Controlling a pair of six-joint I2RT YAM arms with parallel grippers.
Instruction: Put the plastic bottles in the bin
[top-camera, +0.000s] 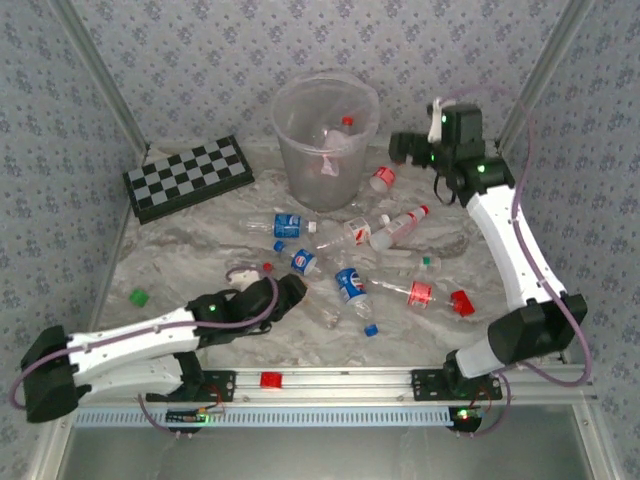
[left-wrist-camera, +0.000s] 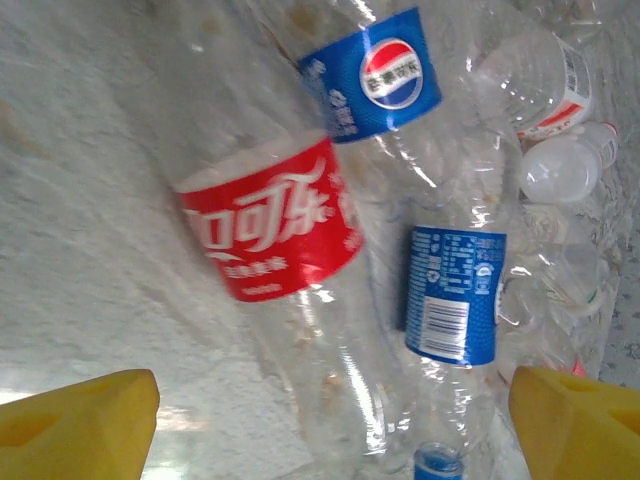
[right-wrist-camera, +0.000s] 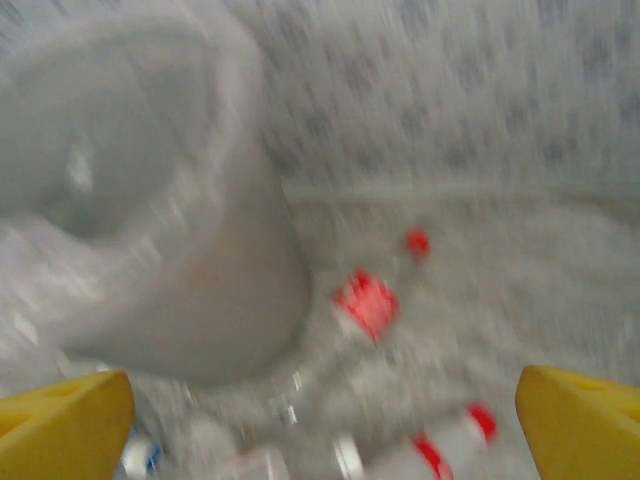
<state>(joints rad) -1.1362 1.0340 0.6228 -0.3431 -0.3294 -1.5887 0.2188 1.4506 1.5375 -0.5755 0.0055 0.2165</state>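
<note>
While the left gripper (top-camera: 283, 296) hangs low at lower left, its yellow fingers (left-wrist-camera: 88, 420) stand wide apart and empty, facing a red-label bottle (left-wrist-camera: 270, 232) and 2 blue-label bottles (left-wrist-camera: 455, 295). The right gripper (top-camera: 402, 147), upper right just beside the bin (top-camera: 300, 175), is likewise spread and empty. 1 red-capped bottle (top-camera: 340, 135) shows inside the bin at upper centre. The loose bottles (top-camera: 350, 285) lie scattered across mid-frame.
</note>
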